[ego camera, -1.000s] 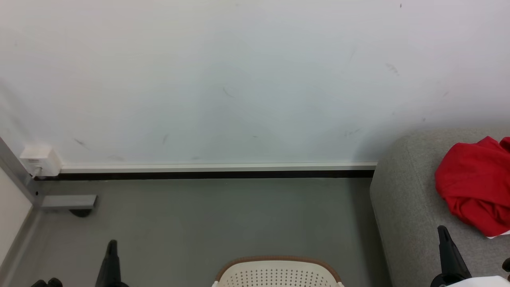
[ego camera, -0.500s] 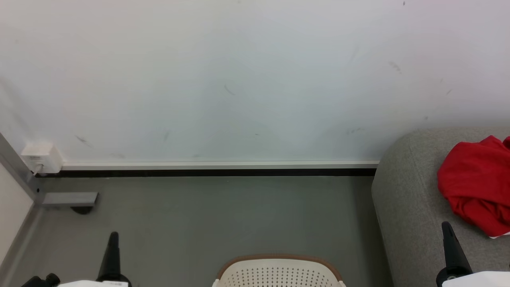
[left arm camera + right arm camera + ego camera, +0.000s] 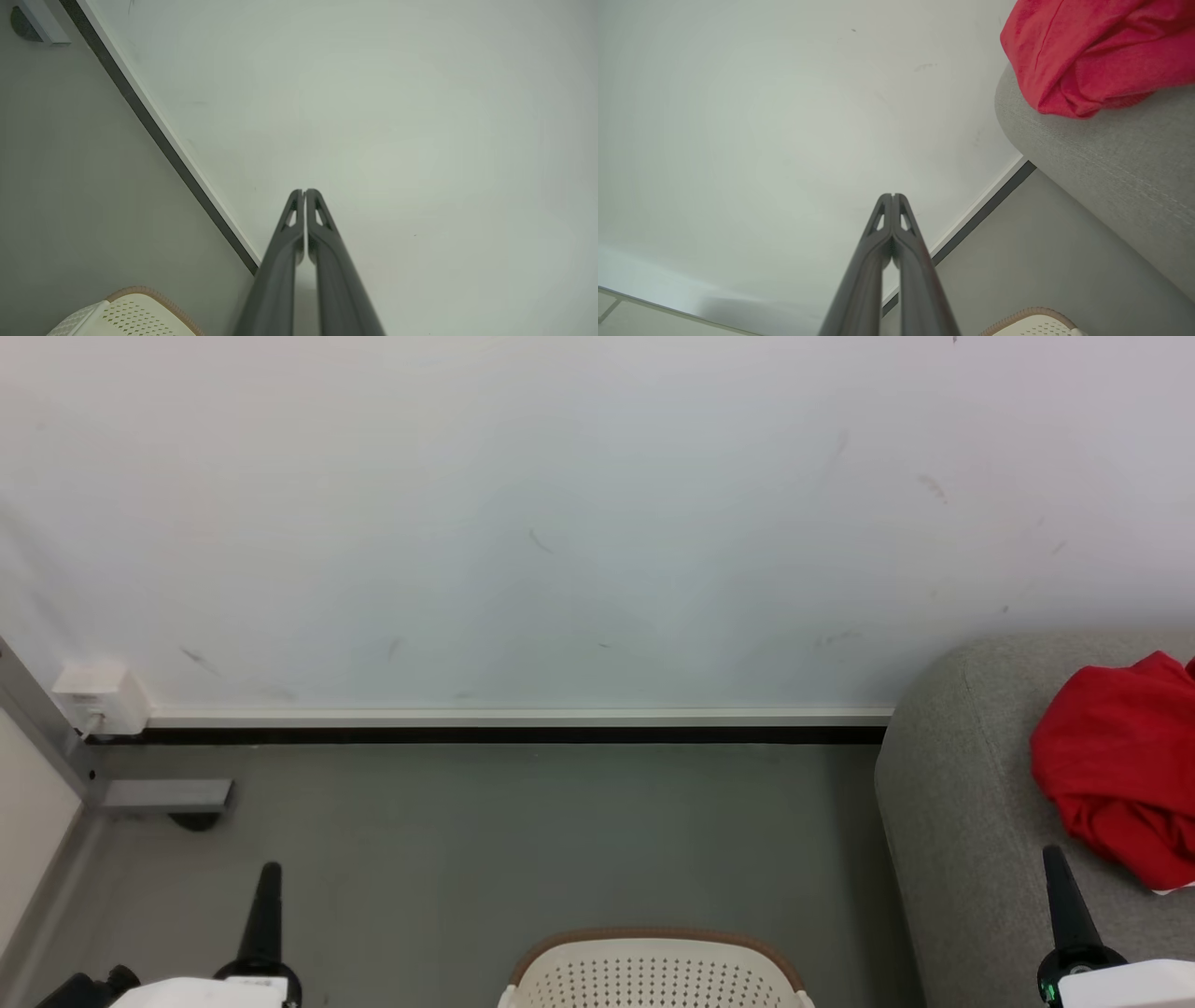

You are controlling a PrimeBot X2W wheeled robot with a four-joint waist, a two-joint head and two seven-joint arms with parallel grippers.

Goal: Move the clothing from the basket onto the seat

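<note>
The red clothing (image 3: pixel 1116 761) lies crumpled on the grey seat (image 3: pixel 952 784) at the right edge of the head view; the right wrist view has the clothing (image 3: pixel 1092 51) on the seat (image 3: pixel 1106 158) at its upper right. The cream basket (image 3: pixel 653 975) with its brown rim sits on the floor at the bottom centre, and what shows of its inside holds nothing. My left gripper (image 3: pixel 269 873) points up at the lower left, shut and empty, as its own view confirms (image 3: pixel 304 191). My right gripper (image 3: pixel 1052 854) is shut and empty (image 3: pixel 893 195), its tip below the clothing.
A white wall (image 3: pixel 560 523) with a dark baseboard (image 3: pixel 485 735) closes off the back. Grey floor (image 3: pixel 523 840) spreads between basket and wall. A white socket box (image 3: pixel 98 695) and a grey metal foot (image 3: pixel 163 795) sit at the far left.
The whole head picture has shifted slightly, so the camera moved. Both grippers reach a little higher in the frame and their pale forearms have come into sight. The clothing lies still.
</note>
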